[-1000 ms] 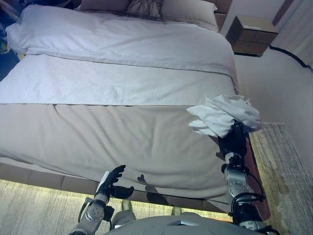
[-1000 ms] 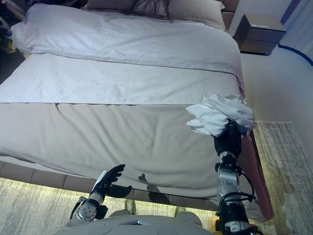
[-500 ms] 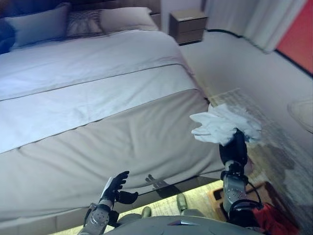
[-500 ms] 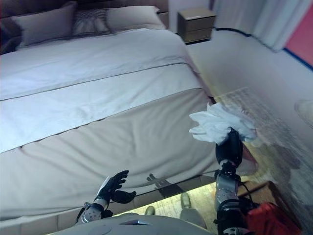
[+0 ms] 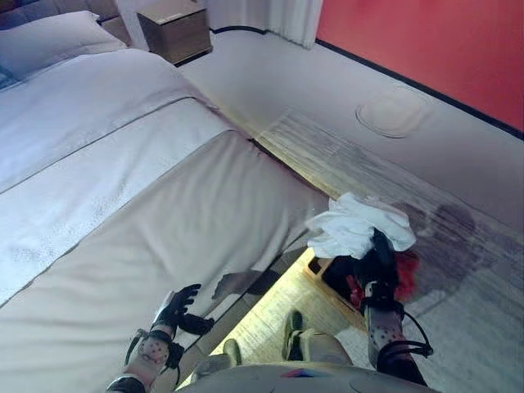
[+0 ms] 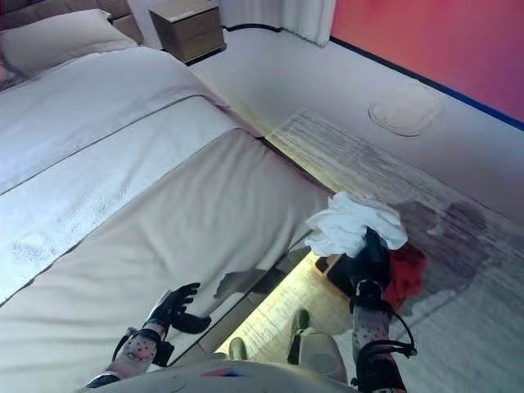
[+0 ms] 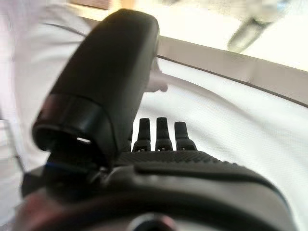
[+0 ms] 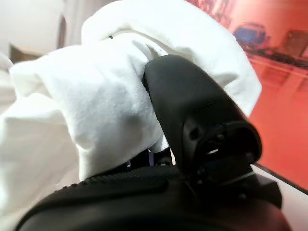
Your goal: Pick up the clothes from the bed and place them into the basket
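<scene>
My right hand (image 5: 378, 264) is shut on a bundle of white clothes (image 5: 354, 226) and holds it up in the air past the bed's foot corner, above a dark basket (image 5: 340, 273) with something red (image 5: 404, 268) on the floor. In the right wrist view the thumb (image 8: 192, 110) presses into the white cloth (image 8: 91, 101). My left hand (image 5: 175, 308) is open and empty, low over the beige cover at the bed's near edge; its straight fingers (image 7: 163, 134) show in the left wrist view.
The bed (image 5: 147, 205) with a beige cover, a white band and white pillows takes up the left. A wooden nightstand (image 5: 173, 31) stands at the back. A striped rug (image 5: 360, 164) and a round pale disc (image 5: 393, 113) lie on the floor by a red wall (image 5: 426, 41).
The whole view has swung to the right: the bed has slid left and the floor, rug and red wall have come in. My right hand still holds the white clothes, now over the basket.
</scene>
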`<state>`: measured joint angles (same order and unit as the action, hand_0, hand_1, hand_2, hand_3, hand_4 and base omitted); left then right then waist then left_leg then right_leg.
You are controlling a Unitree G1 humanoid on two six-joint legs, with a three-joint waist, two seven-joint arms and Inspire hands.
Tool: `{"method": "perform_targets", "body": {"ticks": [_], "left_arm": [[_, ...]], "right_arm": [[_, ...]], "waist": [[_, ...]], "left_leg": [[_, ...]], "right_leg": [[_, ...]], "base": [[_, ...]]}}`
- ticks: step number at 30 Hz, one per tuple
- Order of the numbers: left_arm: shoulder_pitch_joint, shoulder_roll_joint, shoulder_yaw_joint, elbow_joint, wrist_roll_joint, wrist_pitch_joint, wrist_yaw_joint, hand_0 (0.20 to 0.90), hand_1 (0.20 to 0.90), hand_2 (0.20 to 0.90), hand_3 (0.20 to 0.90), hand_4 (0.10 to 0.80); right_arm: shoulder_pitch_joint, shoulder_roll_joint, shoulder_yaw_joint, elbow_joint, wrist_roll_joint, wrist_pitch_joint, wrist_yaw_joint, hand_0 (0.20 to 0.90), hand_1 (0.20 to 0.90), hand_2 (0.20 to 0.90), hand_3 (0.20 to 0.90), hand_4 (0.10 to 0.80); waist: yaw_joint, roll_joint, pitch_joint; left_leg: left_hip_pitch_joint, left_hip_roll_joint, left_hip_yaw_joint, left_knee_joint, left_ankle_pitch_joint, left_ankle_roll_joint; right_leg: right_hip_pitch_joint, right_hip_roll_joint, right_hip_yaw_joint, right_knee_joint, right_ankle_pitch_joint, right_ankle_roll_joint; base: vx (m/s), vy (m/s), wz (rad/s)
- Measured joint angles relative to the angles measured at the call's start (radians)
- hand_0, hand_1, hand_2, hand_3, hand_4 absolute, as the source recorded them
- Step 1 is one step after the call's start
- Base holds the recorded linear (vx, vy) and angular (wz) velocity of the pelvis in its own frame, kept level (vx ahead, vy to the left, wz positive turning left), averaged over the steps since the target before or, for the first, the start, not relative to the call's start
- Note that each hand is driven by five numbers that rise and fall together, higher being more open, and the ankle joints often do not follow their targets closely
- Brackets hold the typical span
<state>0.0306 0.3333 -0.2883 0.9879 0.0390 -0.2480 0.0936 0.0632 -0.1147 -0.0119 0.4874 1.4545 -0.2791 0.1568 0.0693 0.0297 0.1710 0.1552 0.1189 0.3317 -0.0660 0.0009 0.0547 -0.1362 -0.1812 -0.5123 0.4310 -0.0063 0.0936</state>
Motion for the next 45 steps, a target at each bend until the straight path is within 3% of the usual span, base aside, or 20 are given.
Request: {"method": "perform_targets", "body": {"ticks": [2, 3, 4, 5, 6, 7, 9, 10, 11, 14, 16, 17, 18, 19, 20, 22, 23, 28, 31, 45], "left_arm": [[0.017, 0.0, 0.0, 0.0, -0.001, 0.005, 0.006, 0.9, 0.9, 0.9, 0.9, 0.8], [0.035, 0.001, 0.001, 0.001, -0.001, 0.006, 0.007, 0.9, 0.9, 0.9, 0.9, 0.8], [0.048, 0.01, -0.004, 0.004, -0.001, 0.006, 0.009, 0.9, 0.9, 0.9, 0.9, 0.8], [0.049, 0.006, -0.003, 0.02, -0.001, 0.01, 0.018, 0.9, 0.9, 0.9, 0.9, 0.8], [0.049, -0.013, -0.003, 0.022, -0.001, 0.012, 0.022, 0.9, 0.9, 0.9, 0.9, 0.8], [0.055, -0.025, -0.003, 0.009, -0.001, 0.006, 0.021, 0.9, 0.9, 0.9, 0.9, 0.8], [0.039, -0.059, -0.013, -0.002, 0.0, 0.005, 0.014, 0.9, 0.9, 0.9, 0.9, 0.8], [0.034, -0.062, -0.012, -0.002, 0.0, 0.004, 0.013, 0.9, 0.9, 0.9, 0.9, 0.8], [0.032, -0.056, -0.009, -0.001, 0.0, 0.005, 0.014, 0.9, 0.9, 0.9, 0.9, 0.8], [0.02, -0.051, -0.009, -0.002, 0.0, 0.003, 0.013, 0.9, 0.9, 0.9, 0.9, 0.8], [0.008, -0.034, 0.0, -0.001, 0.0, -0.008, 0.01, 0.9, 0.9, 0.9, 0.9, 0.8], [0.011, -0.023, 0.01, -0.001, -0.001, -0.015, 0.016, 0.9, 0.9, 0.9, 0.9, 0.8], [0.025, -0.027, 0.012, -0.002, -0.001, -0.028, 0.024, 0.9, 0.9, 0.9, 0.9, 0.8], [0.031, -0.031, 0.01, -0.001, -0.001, -0.032, 0.025, 0.9, 0.9, 0.9, 0.9, 0.8], [0.034, -0.05, 0.009, -0.001, -0.007, -0.037, 0.026, 0.9, 0.9, 0.9, 0.9, 0.8], [0.028, -0.085, 0.008, -0.001, -0.019, -0.023, 0.025, 0.9, 0.9, 0.9, 0.9, 0.8], [0.024, -0.086, 0.005, -0.001, -0.02, -0.013, 0.025, 0.9, 0.9, 0.9, 0.9, 0.8], [-0.016, -0.046, -0.013, 0.0, -0.023, -0.011, 0.026, 0.9, 0.9, 0.9, 0.9, 0.8], [-0.002, -0.03, -0.012, 0.001, -0.038, -0.015, 0.025, 0.9, 0.9, 0.9, 0.9, 0.8], [0.059, -0.017, -0.012, -0.001, -0.037, -0.02, 0.003, 0.9, 0.9, 0.9, 0.9, 0.8]], "right_arm": [[-0.008, 0.001, 0.025, -0.001, -0.035, 0.015, -0.01, 0.3, 0.3, 0.3, 0.2, 0.1], [-0.013, 0.007, 0.053, -0.002, -0.064, 0.025, -0.023, 0.3, 0.3, 0.3, 0.2, 0.1], [-0.015, 0.021, 0.08, -0.002, -0.084, 0.031, -0.036, 0.3, 0.3, 0.3, 0.2, 0.1], [-0.022, 0.022, 0.119, -0.001, -0.106, 0.039, -0.061, 0.3, 0.3, 0.3, 0.2, 0.1], [-0.026, 0.017, 0.143, 0.002, -0.131, 0.044, -0.085, 0.3, 0.3, 0.3, 0.2, 0.1], [-0.022, 0.017, 0.161, 0.0, -0.152, 0.045, -0.11, 0.3, 0.3, 0.3, 0.2, 0.1], [-0.028, -0.019, 0.167, 0.002, -0.21, 0.057, -0.162, 0.3, 0.3, 0.3, 0.2, 0.1], [-0.03, -0.033, 0.167, 0.015, -0.229, 0.065, -0.178, 0.3, 0.3, 0.3, 0.2, 0.1], [-0.032, -0.035, 0.168, 0.033, -0.238, 0.074, -0.195, 0.3, 0.3, 0.3, 0.2, 0.1], [-0.03, -0.057, 0.156, 0.082, -0.263, 0.076, -0.23, 0.3, 0.3, 0.3, 0.2, 0.1], [-0.056, -0.061, 0.132, 0.162, -0.286, 0.097, -0.246, 0.3, 0.3, 0.3, 0.2, 0.1], [-0.072, -0.064, 0.135, 0.188, -0.297, 0.112, -0.261, 0.3, 0.3, 0.3, 0.2, 0.1], [-0.083, -0.085, 0.143, 0.191, -0.305, 0.116, -0.264, 0.3, 0.3, 0.3, 0.2, 0.1], [-0.094, -0.095, 0.144, 0.195, -0.311, 0.118, -0.264, 0.3, 0.3, 0.3, 0.2, 0.1], [-0.126, -0.119, 0.144, 0.207, -0.326, 0.126, -0.265, 0.3, 0.3, 0.3, 0.2, 0.1], [-0.166, -0.161, 0.165, 0.239, -0.36, 0.141, -0.303, 0.3, 0.3, 0.3, 0.2, 0.1], [-0.165, -0.156, 0.167, 0.253, -0.369, 0.146, -0.313, 0.3, 0.3, 0.3, 0.2, 0.1], [-0.154, -0.115, 0.172, 0.311, -0.406, 0.156, -0.328, 0.3, 0.3, 0.3, 0.2, 0.1], [-0.164, -0.098, 0.172, 0.311, -0.41, 0.158, -0.329, 0.3, 0.3, 0.3, 0.2, 0.1], [-0.253, -0.122, 0.096, 0.39, -0.417, 0.173, -0.332, 0.3, 0.3, 0.3, 0.2, 0.1]], "waist": [[0.035, -0.006, -0.003], [0.049, -0.031, -0.018], [0.058, -0.06, -0.031], [0.069, -0.074, -0.037], [0.072, -0.063, -0.034], [0.079, -0.078, -0.036], [0.074, -0.067, -0.043], [0.081, -0.061, -0.046], [0.078, -0.073, -0.048], [0.037, -0.104, -0.048], [0.057, -0.134, -0.035], [0.081, -0.154, -0.025], [0.101, -0.127, -0.022], [0.103, -0.114, -0.018], [0.099, -0.071, -0.008], [0.096, 0.001, -0.01], [0.093, 0.01, -0.013], [0.094, -0.063, -0.02], [0.1, -0.067, -0.023], [0.144, -0.045, -0.042]], "left_leg": [[0.014, 0.016, 0.06, 0.007, -0.001, -0.004], [0.018, 0.018, 0.096, 0.01, -0.005, -0.011], [0.025, 0.007, 0.112, 0.011, 0.008, -0.058], [0.019, 0.023, 0.132, 0.035, 0.02, -0.076], [-0.006, 0.062, 0.131, 0.091, 0.015, -0.079], [-0.027, 0.05, 0.1, 0.082, -0.019, -0.107], [-0.063, 0.005, 0.055, 0.0, -0.014, -0.11], [-0.066, 0.007, 0.023, 0.006, 0.032, -0.11], [-0.062, 0.02, 0.022, 0.019, 0.051, -0.133], [-0.061, 0.025, 0.005, 0.034, 0.059, -0.143], [-0.114, 0.021, -0.069, 0.18, 0.059, -0.152], [-0.173, 0.014, -0.135, 0.312, 0.038, -0.17], [-0.186, -0.006, -0.253, 0.27, -0.007, -0.219], [-0.19, -0.006, -0.268, 0.239, -0.004, -0.22], [-0.21, -0.003, -0.281, 0.187, 0.006, -0.208], [-0.214, -0.003, -0.252, 0.095, 0.043, -0.159], [-0.199, 0.0, -0.256, 0.076, 0.086, -0.143], [-0.137, -0.059, -0.263, -0.014, 0.113, -0.119], [-0.108, -0.085, -0.269, -0.022, 0.115, -0.104], [-0.098, -0.084, -0.313, -0.023, 0.107, -0.117]], "right_leg": [[0.046, -0.063, -0.061, 0.011, -0.026, 0.021], [0.083, -0.101, -0.079, -0.011, -0.038, 0.029], [0.119, -0.101, -0.062, -0.115, -0.037, 0.032], [0.16, -0.038, -0.039, -0.244, -0.066, -0.024], [0.184, 0.012, -0.016, -0.324, -0.016, -0.077], [0.194, 0.021, 0.016, -0.384, 0.006, -0.092], [0.197, 0.073, 0.06, -0.455, 0.035, -0.087], [0.2, 0.101, 0.085, -0.473, 0.037, -0.081], [0.214, 0.116, 0.093, -0.492, 0.039, -0.077], [0.228, 0.125, 0.092, -0.52, 0.038, -0.069], [0.22, 0.107, 0.15, -0.524, 0.029, -0.082], [0.231, 0.086, 0.195, -0.527, 0.037, -0.094], [0.222, 0.083, 0.253, -0.528, 0.041, -0.098], [0.214, 0.085, 0.262, -0.528, 0.04, -0.098], [0.199, 0.096, 0.278, -0.528, 0.043, -0.098], [0.193, 0.108, 0.256, -0.523, 0.062, -0.084], [0.202, 0.108, 0.254, -0.524, 0.065, -0.076], [0.234, 0.054, 0.225, -0.523, 0.056, -0.049], [0.265, 0.034, 0.212, -0.523, 0.052, -0.033], [0.298, 0.035, 0.167, -0.527, 0.045, -0.013]], "base": [[-0.029, -0.142, -1.24], [-0.09, -0.219, -1.07], [-0.127, -0.266, -1.25], [-0.121, -0.222, -1.05], [-0.118, -0.171, -0.96], [-0.131, -0.175, -0.83], [-0.105, -0.15, -0.88], [-0.077, -0.114, -0.88], [-0.044, -0.055, -0.59], [-0.076, -0.014, -0.08], [0.011, 0.067, -0.53], [-0.028, 0.084, -1.07], [-0.051, 0.087, -1.11], [-0.049, 0.084, -1.01], [-0.002, 0.095, -0.78], [0.071, 0.104, -0.64], [0.091, 0.065, -0.12], [0.094, -0.006, 0.17], [0.08, -0.041, 0.13], [0.039, -0.022, 0.09]]}}
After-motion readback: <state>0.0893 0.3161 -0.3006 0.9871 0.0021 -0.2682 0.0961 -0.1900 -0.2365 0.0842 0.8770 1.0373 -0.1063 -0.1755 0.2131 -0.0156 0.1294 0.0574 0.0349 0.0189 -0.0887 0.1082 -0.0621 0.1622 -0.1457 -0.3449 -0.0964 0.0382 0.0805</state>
